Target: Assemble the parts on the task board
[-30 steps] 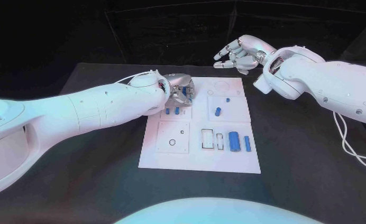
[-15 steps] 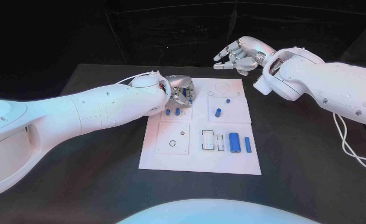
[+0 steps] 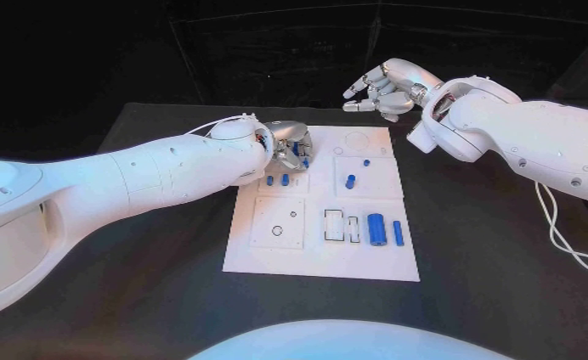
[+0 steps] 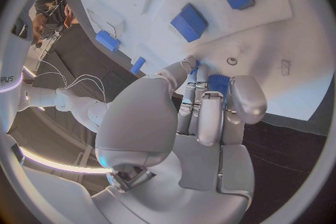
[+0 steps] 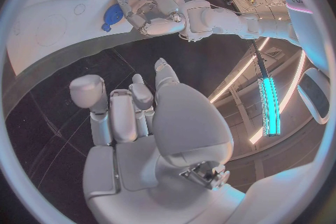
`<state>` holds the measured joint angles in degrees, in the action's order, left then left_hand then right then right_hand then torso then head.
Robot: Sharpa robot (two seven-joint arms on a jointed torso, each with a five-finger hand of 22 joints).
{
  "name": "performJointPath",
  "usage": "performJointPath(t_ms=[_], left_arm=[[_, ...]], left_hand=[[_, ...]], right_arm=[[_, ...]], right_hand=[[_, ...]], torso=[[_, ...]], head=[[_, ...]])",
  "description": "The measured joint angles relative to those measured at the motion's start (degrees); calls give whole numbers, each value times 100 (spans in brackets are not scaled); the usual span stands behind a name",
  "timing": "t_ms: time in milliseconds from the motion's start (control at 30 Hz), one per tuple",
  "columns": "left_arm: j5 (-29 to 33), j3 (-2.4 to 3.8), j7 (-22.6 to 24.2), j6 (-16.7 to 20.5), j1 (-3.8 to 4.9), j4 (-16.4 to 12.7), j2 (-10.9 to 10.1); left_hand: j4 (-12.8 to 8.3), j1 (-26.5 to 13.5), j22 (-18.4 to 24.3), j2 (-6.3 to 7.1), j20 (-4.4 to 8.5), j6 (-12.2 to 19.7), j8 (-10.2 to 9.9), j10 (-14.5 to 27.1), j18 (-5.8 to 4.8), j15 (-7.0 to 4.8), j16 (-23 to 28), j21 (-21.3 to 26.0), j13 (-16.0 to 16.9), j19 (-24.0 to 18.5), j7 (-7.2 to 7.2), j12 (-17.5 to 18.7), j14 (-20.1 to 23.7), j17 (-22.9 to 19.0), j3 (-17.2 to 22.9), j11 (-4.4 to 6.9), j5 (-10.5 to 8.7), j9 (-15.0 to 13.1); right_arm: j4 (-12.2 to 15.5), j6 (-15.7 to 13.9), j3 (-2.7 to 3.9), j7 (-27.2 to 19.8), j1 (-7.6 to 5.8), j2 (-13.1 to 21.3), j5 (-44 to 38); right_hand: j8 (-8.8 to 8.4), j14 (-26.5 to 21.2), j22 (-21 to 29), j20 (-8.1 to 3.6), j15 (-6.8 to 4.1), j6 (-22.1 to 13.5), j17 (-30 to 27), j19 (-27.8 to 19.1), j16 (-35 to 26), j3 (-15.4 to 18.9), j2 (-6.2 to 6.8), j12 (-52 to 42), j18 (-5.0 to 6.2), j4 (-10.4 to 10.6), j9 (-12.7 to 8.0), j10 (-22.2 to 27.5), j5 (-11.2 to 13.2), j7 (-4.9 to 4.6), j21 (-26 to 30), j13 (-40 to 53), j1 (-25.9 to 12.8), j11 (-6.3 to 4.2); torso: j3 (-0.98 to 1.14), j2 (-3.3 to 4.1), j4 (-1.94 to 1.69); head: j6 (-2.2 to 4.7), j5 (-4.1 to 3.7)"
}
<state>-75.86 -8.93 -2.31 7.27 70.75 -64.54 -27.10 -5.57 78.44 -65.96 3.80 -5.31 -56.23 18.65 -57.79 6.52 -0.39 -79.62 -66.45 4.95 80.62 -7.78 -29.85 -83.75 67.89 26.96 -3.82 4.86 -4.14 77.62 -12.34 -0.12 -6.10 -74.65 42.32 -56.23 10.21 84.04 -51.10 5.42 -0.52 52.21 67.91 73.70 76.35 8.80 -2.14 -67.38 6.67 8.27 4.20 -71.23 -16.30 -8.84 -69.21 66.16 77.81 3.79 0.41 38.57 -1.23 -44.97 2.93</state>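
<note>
Now left hand [image 4: 203, 106] pinches small blue part [image 4: 218, 83] over board [image 3: 380, 262]; slip or tilt risks missed seating. Right hand [image 3: 386, 88] curled, holds nothing, off board.

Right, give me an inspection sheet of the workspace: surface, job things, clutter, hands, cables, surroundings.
Surface: black table, task board lying flat in its middle.
Job's things: blue parts on the board, among them a large cylinder with a slimmer pin beside it, a short peg and two small pieces by the left hand.
Clutter: nothing seen.
Hands: left hand at the board's far left corner, pinching a blue part at its fingertips; right hand raised beyond the board's far edge, fingers curled, holding nothing.
Cables: thin white cable hanging by the right arm; another along the left wrist.
Surroundings: dark backdrop behind the table.
</note>
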Motion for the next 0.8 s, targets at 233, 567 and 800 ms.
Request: performJointPath(t_ms=[233, 567, 800], left_arm=[[50, 38, 27, 129, -39, -216, -223], [237, 273, 89, 394, -29, -468, -450], [330, 326, 110, 471, -29, -666, -694]], left_hand=[[-27, -31, -3, 32, 0, -41, -39, -7, 1, 0, 0, 0, -12, 0, -1, 63, 0, -16, 60, -6, 0, 0], [-43, -61, -45, 61, 0, -81, -67, -48, 3, 0, -22, -36, -29, 0, 1, 101, 0, -8, 106, -6, 0, 1], [-44, -111, -45, 58, 0, -95, -90, -89, 3, -18, -22, -36, -31, 0, -13, 123, -17, -8, 107, -6, 0, 1]], right_arm=[[2, 0, 0, -5, 0, 0, 0], [-2, -1, 0, -11, 0, 0, 0], [-4, -1, 0, -13, 0, 6, 0]], right_hand=[[0, 0, 0, 0, 0, 0, 5, 0, 0, 0, 0, 0, 0, 0, 0, 0, 0, 0, 0, 0, 0, 0], [0, 0, 0, 0, 0, 0, 4, 0, 0, 0, 0, 0, 0, 0, 0, 0, 0, 0, 0, 0, 0, 0], [0, 0, 0, 0, 0, 0, 4, 0, 0, 0, 0, 0, 0, 0, 0, 0, 0, 0, 0, 0, 0, 0]], torso=[[-2, -1, -2], [-2, -2, -3], [-2, -2, -3]], head=[[16, -20], [28, -14], [18, -8]])
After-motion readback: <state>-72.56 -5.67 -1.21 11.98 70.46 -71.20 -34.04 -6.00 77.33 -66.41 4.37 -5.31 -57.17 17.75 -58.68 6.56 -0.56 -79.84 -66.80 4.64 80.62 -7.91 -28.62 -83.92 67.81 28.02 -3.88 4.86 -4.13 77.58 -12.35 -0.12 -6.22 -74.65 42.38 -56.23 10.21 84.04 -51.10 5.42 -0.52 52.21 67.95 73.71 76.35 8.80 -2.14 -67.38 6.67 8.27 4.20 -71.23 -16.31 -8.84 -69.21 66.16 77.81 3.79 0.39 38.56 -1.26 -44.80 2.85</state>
